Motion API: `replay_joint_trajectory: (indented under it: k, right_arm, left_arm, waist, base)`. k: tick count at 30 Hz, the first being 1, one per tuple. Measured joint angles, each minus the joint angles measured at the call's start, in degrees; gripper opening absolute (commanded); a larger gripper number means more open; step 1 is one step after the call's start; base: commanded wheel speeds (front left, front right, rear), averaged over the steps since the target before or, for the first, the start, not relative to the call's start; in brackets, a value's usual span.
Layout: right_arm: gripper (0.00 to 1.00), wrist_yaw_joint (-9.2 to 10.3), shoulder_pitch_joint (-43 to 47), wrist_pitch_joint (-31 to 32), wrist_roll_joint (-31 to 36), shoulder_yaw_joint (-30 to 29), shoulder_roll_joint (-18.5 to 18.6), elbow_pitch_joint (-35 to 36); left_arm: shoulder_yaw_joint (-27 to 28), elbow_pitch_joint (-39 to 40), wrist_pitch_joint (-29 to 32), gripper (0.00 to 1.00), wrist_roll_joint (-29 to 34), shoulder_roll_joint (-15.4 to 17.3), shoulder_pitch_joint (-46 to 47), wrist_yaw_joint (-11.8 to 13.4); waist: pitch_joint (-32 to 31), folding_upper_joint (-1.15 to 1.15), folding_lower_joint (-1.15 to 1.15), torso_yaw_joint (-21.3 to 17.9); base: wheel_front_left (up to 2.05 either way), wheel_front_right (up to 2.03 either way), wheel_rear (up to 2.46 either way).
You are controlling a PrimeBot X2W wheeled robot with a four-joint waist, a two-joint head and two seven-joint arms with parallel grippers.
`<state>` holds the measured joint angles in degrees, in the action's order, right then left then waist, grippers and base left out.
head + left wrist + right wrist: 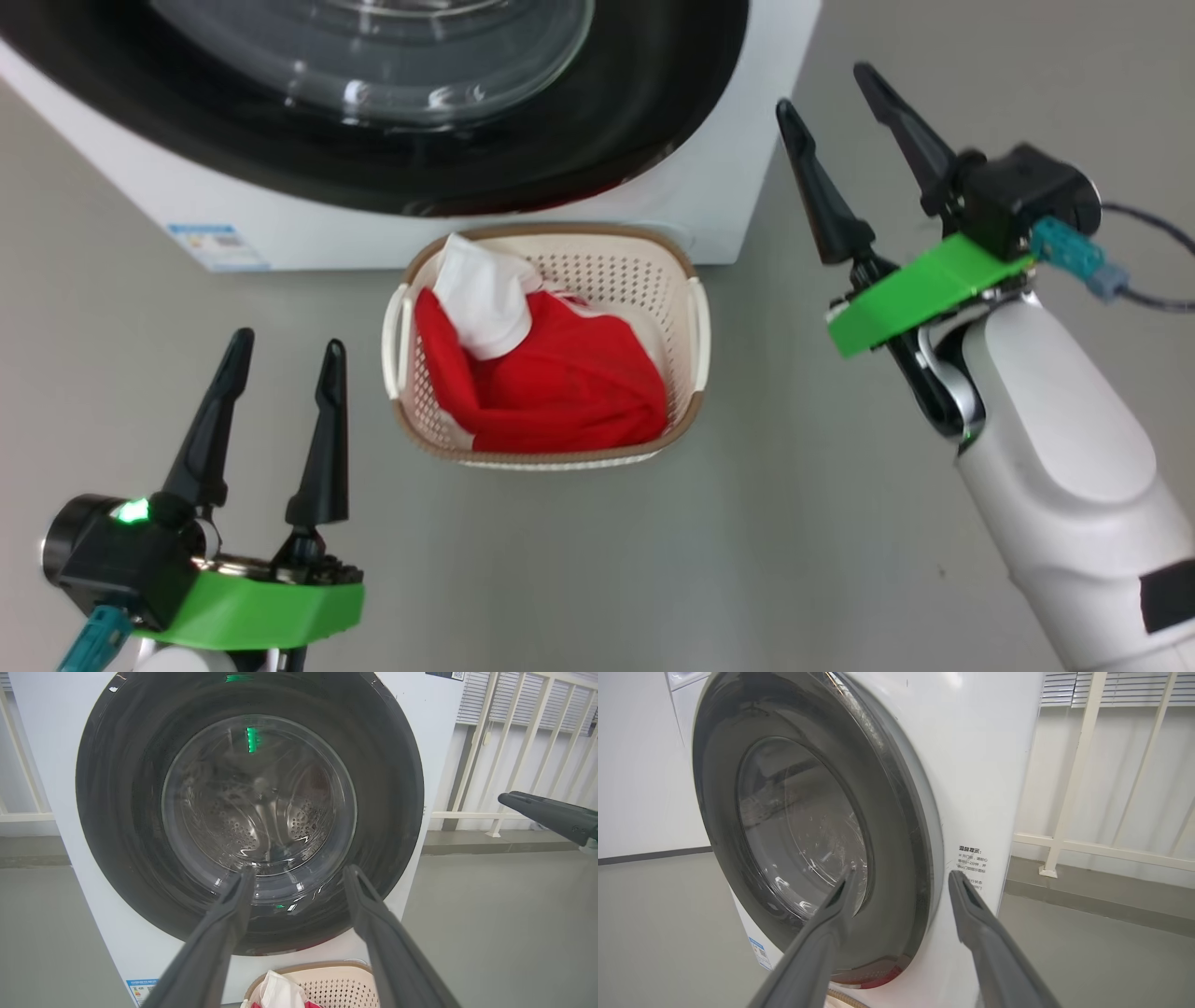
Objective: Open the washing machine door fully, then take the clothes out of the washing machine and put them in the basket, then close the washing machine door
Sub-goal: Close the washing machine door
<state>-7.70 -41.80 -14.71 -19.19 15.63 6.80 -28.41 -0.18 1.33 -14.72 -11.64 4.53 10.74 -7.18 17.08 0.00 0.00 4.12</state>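
On the floor (794, 523), right against the front of the washing machine (728, 187), stands the basket (616, 266). The clothes (560, 383) lie inside it as a red bundle with a white part folded up toward the far left corner, and nothing hangs over the rim. Behind the glass of the washing machine door (250, 812) the steel drum (233, 830) looks bare, with no red fabric to be made out in the left wrist view. The door sits shut or very nearly so: in the right wrist view its black rim lies close along the white front, with no gap that I can tell. A thin red glint at the bottom of the rim is probably the clothes mirrored in the gloss, though a caught scrap cannot be ruled out. The left gripper (289, 338) hangs low to the left of the basket, jaws apart and holding nothing. The right gripper (822, 86) is raised beside the machine's right corner, jaws likewise apart and empty, touching neither door nor basket. By my reading, opening, unloading and closing are all done, and at most a last press to seat the latch is left.
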Motion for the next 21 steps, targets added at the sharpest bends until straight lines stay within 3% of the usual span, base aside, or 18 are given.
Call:
replay_joint_trajectory:
  k: [21]
  right_arm:
    - [1.00, 0.14, 22.84, 0.00, 2.72, -9.87, -1.12, 8.21]
  left_arm:
    - [4.07, -2.23, 0.00, 1.00, 2.18, 0.07, -8.17, 0.00]
  waist:
    - [-12.55, 0.00, 0.00, -7.19]
  base:
    - [0.00, 0.00, 0.00]
